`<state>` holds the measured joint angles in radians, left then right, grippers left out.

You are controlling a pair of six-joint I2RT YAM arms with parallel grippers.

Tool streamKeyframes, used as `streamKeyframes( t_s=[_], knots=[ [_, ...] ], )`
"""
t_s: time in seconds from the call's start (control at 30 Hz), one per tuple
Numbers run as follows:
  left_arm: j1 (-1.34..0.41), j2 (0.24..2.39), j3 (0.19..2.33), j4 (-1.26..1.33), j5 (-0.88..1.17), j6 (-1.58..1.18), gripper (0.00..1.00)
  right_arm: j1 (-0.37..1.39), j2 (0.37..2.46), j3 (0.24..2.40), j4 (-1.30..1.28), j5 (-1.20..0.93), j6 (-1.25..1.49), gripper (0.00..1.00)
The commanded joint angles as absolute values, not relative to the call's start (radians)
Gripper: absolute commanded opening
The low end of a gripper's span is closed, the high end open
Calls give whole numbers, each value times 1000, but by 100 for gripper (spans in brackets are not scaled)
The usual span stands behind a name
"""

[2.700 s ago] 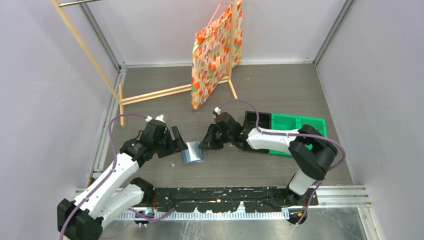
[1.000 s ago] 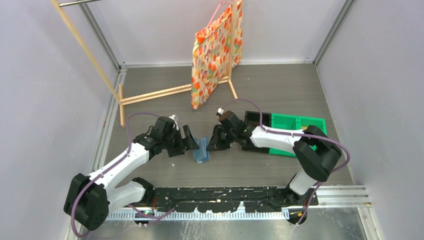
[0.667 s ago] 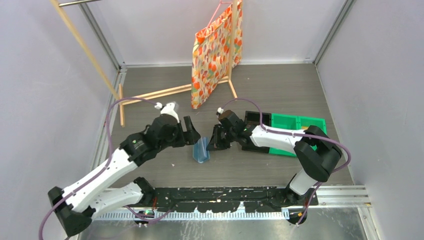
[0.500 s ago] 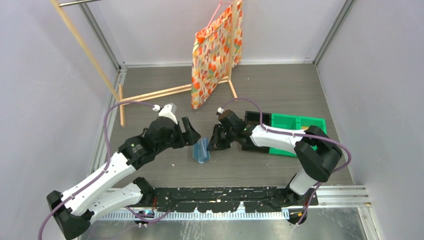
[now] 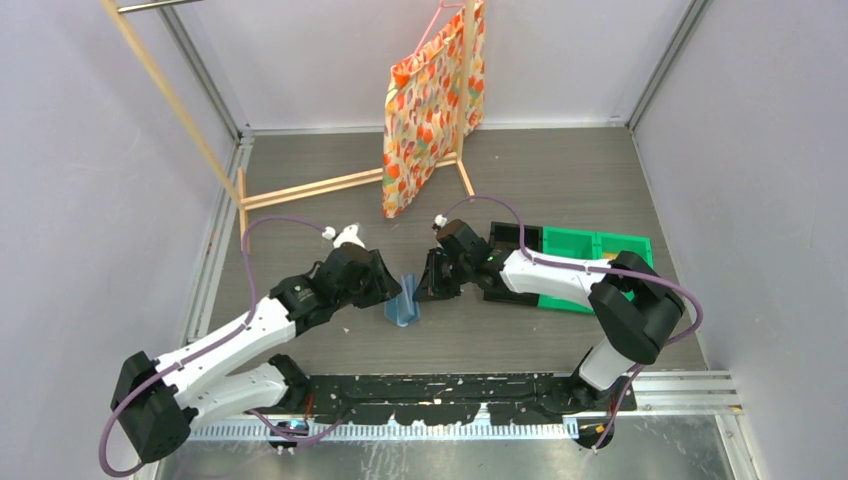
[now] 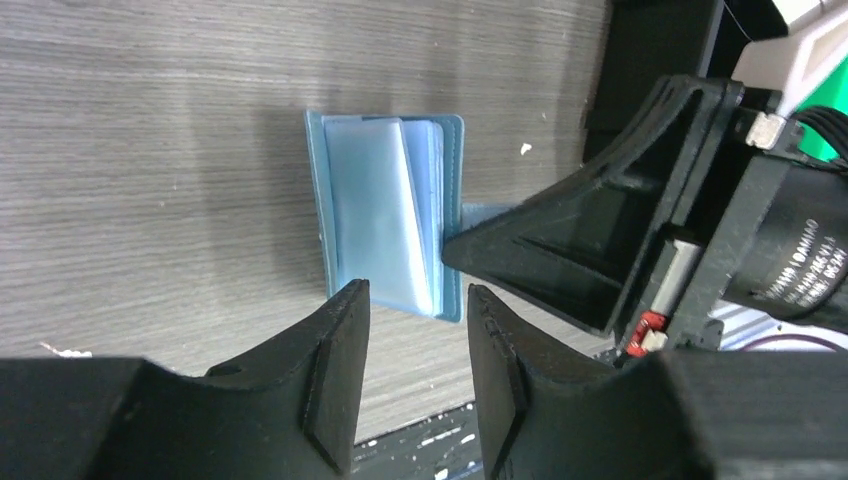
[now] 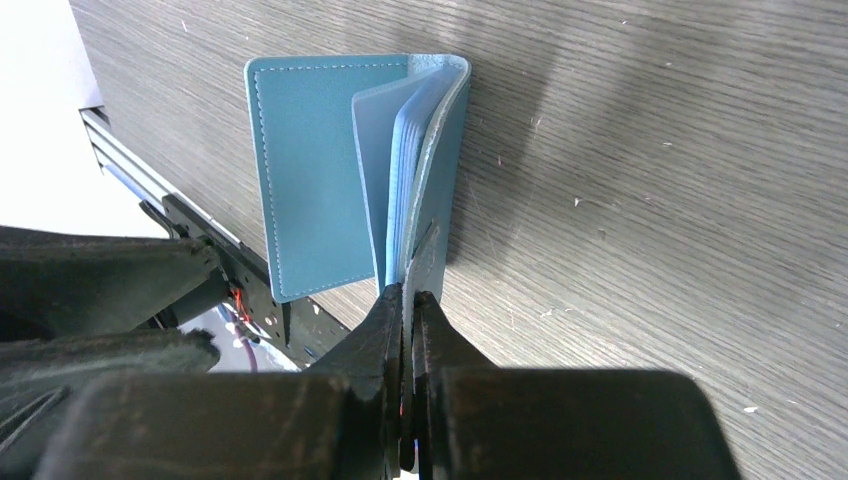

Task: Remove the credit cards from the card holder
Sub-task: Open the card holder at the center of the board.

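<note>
The teal-blue card holder stands partly open on the table between my two grippers. My right gripper is shut on the edge of one cover and holds it upright, while the other cover stands at an angle to it. Pale blue sleeve leaves fan out between the covers. My left gripper is open and empty, just short of the holder's near edge. In the top view the left gripper is right beside the holder. No credit cards show; any are hidden in the sleeves.
A green bin and a black bin sit behind my right arm. A patterned bag hangs from a wooden rack at the back. A black rail runs along the table's near edge.
My left gripper swung right, rose and came back down beside the holder. The holder stayed standing partly open. My right gripper stayed clamped on its cover.
</note>
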<state>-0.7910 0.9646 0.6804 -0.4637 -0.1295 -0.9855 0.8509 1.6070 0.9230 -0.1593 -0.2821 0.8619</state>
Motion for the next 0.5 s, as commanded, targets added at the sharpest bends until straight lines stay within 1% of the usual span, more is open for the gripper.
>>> streamKeyframes(
  t_s=[0.0, 0.13, 0.37, 0.47],
  knots=[
    [-788, 1002, 647, -334, -184, -1011, 41, 859, 1575, 953, -142, -273, 852, 1],
    [-787, 1056, 647, -266, -131, -1015, 42, 862, 1576, 950, -144, -273, 851, 1],
    [-787, 1146, 676, -283, -170, -974, 44, 863, 1579, 957, -150, -274, 845, 1],
    [-787, 1201, 668, -248, -147, -946, 44, 863, 1581, 960, -154, -272, 843, 1]
  ],
)
